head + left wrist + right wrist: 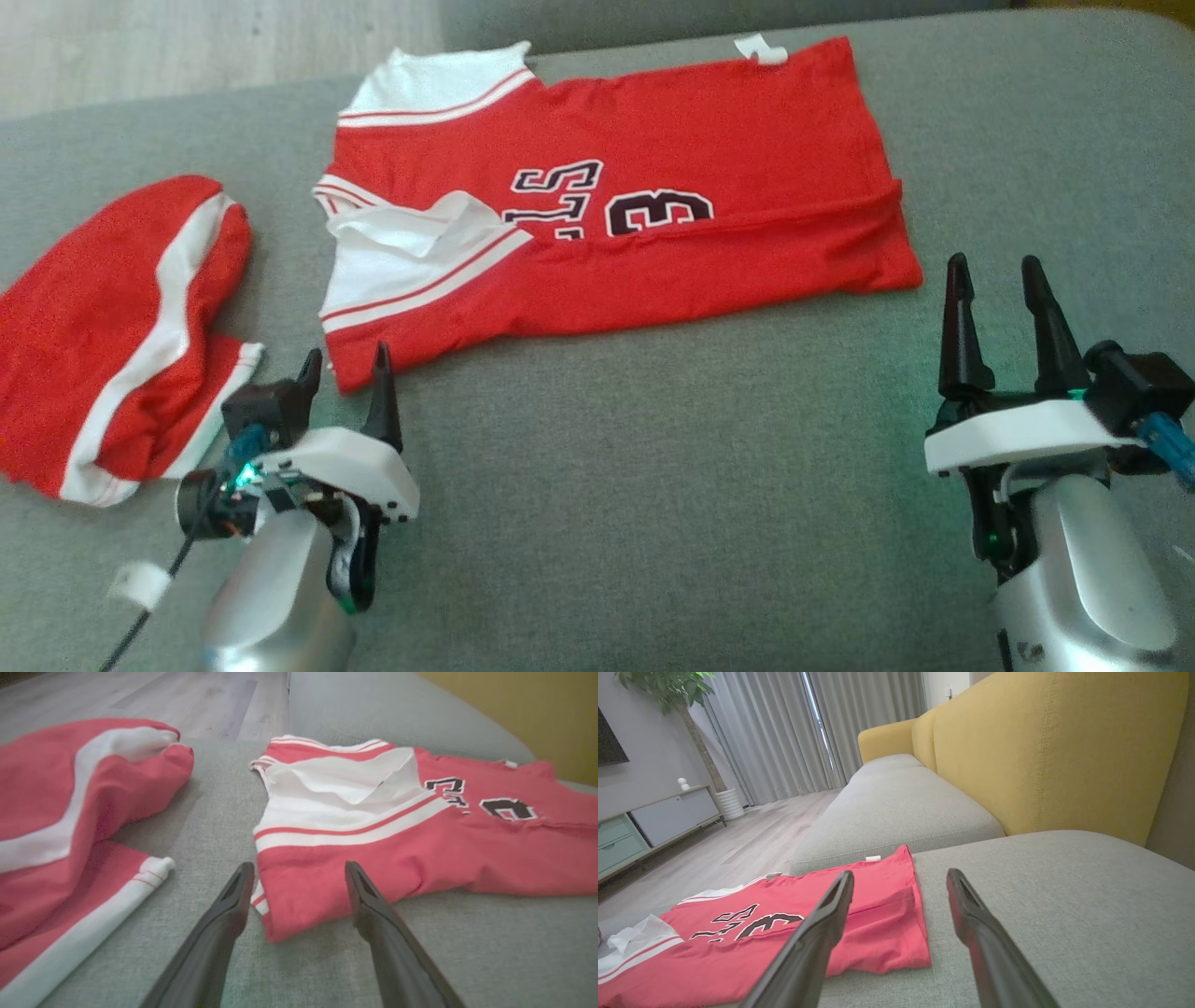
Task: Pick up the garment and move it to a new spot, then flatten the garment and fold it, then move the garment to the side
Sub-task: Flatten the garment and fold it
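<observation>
left gripper [347, 366]: lower left of head view, jaws spread wide, nothing between them. Tips sit right at the jersey's near-left corner.
right gripper [995, 280]: lower right, jaws apart too, empty. Tips are just beside the near-right hem corner; contact can't be told.
sofa seat [653, 448]: grey cushion, everything lies on it.
jersey [635, 233]: the task's thing, red with white sleeves and number print. Lies flat across upper centre of head view, collar end left, hem right. The near sleeve is turned in over the body, and a long crease runs along the near side.
second garment [112, 336]: red with a white stripe, bunched at the left edge, apart from the jersey.
label tab [761, 49]: small and white, on the jersey's far edge at top centre.
step: judged to be flatten-and-fold. Cloth is laid out and partly tucked, and both hands are lined up on the near corners.
next move: probably lower and pinch both near corners together, then carry the edge over. The thin cloth needs low fingertips.
left wrist view adds: the corner sits between the jaws, lying on the cushion.
right wrist view adds: a doubled layer at the hem, plus yellow backrest [1041, 751], floor [738, 844], curtains [784, 732], cabinet [658, 821].
head view adds: both hands and the whole jersey outline at once.
</observation>
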Motion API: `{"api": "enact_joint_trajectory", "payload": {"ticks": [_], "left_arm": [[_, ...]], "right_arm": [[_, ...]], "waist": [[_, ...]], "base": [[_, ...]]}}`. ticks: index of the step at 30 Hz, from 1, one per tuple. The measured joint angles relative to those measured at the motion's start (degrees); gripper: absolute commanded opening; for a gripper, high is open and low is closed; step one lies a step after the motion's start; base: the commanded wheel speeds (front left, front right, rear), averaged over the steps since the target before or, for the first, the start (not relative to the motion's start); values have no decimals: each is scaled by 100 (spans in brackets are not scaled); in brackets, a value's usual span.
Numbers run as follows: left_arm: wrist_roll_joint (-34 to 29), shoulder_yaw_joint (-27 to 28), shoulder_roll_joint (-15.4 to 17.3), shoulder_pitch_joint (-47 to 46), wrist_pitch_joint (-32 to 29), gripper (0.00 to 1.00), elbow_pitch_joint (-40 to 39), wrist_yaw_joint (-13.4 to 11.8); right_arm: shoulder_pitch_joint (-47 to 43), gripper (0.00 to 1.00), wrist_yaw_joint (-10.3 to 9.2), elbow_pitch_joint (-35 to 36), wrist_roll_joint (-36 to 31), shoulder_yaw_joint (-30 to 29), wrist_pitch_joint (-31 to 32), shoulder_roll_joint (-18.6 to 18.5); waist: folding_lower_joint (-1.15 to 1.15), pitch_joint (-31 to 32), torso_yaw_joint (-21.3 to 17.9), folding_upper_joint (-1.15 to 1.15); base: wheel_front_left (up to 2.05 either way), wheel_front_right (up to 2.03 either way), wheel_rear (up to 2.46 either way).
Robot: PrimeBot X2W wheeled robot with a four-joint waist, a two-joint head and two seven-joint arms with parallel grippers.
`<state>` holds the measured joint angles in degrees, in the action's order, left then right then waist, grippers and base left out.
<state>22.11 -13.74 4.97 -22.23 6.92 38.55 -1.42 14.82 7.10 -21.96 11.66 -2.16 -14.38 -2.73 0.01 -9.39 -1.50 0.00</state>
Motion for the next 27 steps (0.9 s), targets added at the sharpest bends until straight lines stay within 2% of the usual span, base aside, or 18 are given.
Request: {"api": "enact_joint_trajectory", "payload": {"ticks": [6, 10, 15, 16, 20, 24, 27], "left_arm": [[-8, -11, 98, -470, -469, 100, 709, -112], [-58, -19, 183, -751, -552, 100, 956, -213], [-58, -65, 191, -933, -705, 100, 1188, -194], [-57, -75, 193, -951, -716, 0, 1221, -152], [-57, -125, 177, -1000, -556, 0, 1265, -55], [-67, -145, 202, -1000, -122, 0, 1134, -53], [-186, -259, 218, -1026, 218, 0, 876, -20]], "right_arm": [[129, 100, 0, 32, 29, 93, 0, -1], [167, 100, 0, 65, 45, 168, 0, -1], [170, 100, 0, 65, 94, 171, 0, -1], [172, 100, 0, 65, 94, 172, 0, -1], [265, 100, 0, -204, -22, 162, 82, -1], [563, 100, 0, -692, -204, 18, 614, -2], [958, 100, 0, -1160, -83, -81, 982, -4]], "waist": [[0, -250, -163, 0], [0, -350, -258, 0], [0, -377, -313, 0], [-1, -373, -315, 0], [0, -343, -291, 0], [0, -326, -226, 0], [0, -321, -138, 0]], "base": [[0, 0, 0], [0, 0, 0], [0, 0, 0], [0, 0, 0], [0, 0, 0], [0, 0, 0], [0, 0, 0]]}}
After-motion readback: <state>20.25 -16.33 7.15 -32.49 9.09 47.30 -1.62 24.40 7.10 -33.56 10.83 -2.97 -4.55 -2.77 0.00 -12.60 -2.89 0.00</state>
